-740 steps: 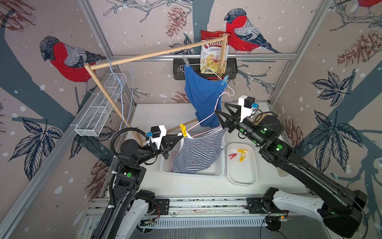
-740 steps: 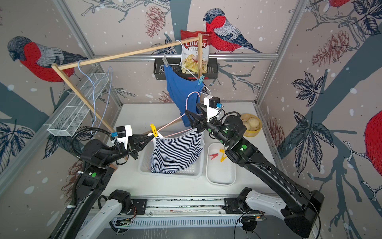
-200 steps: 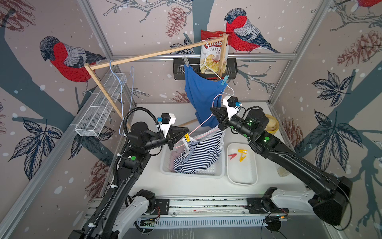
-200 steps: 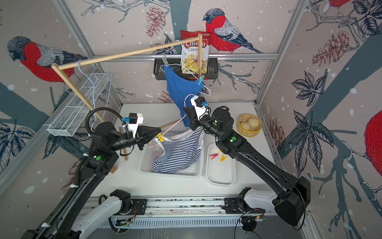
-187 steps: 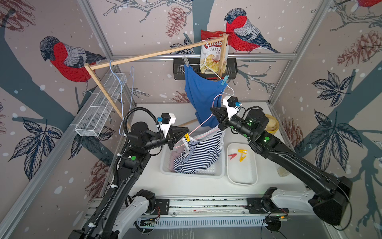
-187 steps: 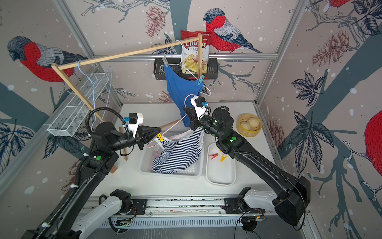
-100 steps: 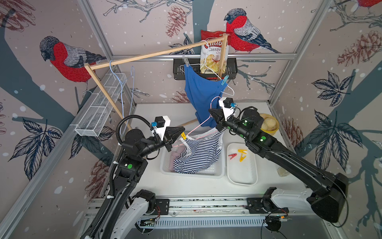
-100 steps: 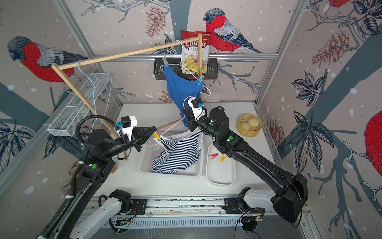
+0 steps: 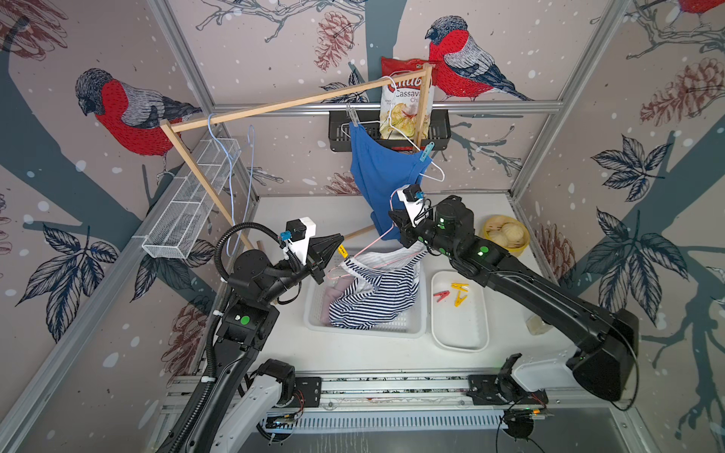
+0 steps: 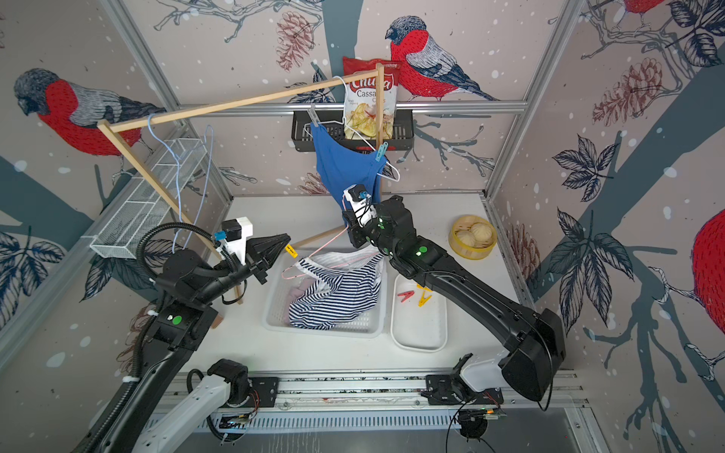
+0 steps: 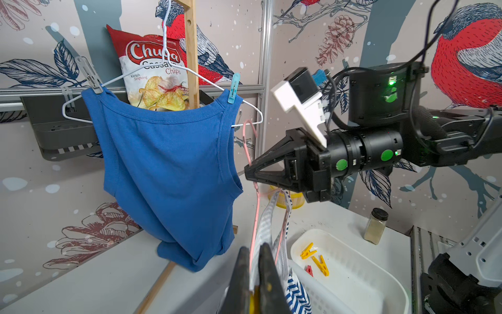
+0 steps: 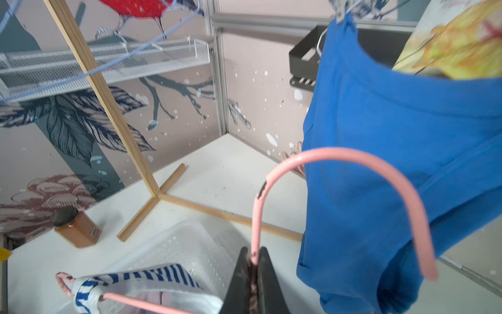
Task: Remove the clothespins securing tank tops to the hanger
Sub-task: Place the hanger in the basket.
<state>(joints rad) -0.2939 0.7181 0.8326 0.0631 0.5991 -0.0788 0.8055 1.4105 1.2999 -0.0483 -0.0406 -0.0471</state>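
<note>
My left gripper (image 9: pixel 340 243) is shut on a yellow clothespin (image 10: pixel 291 250) at the left end of the pink hanger (image 9: pixel 368 245); yellow shows between the fingers (image 11: pixel 267 274) in the left wrist view. My right gripper (image 12: pixel 254 257) is shut on the pink hanger's neck (image 12: pixel 255 217). The striped tank top (image 9: pixel 372 290) sags from that hanger into the white basket (image 9: pixel 365 333), over the pink tank top (image 9: pixel 333 292). Behind, the blue tank top (image 9: pixel 376 172) hangs on a white hanger, pinned by a grey clothespin (image 9: pixel 353 116) and a teal clothespin (image 9: pixel 426 151).
A white tray (image 9: pixel 459 345) right of the basket holds a red clothespin (image 9: pixel 441 294) and two yellow ones (image 9: pixel 459 292). The wooden rack (image 9: pixel 274 108) spans the back, with bare blue hangers (image 9: pixel 231 157). A steamer of buns (image 9: pixel 504 235) and a spice jar (image 11: pixel 376 225) stand at the right.
The right gripper has come down and shifted a little to the left, carrying the pink hanger with it. The striped top has slumped from hanging spread into the basket. The right gripper, open before, is now shut.
</note>
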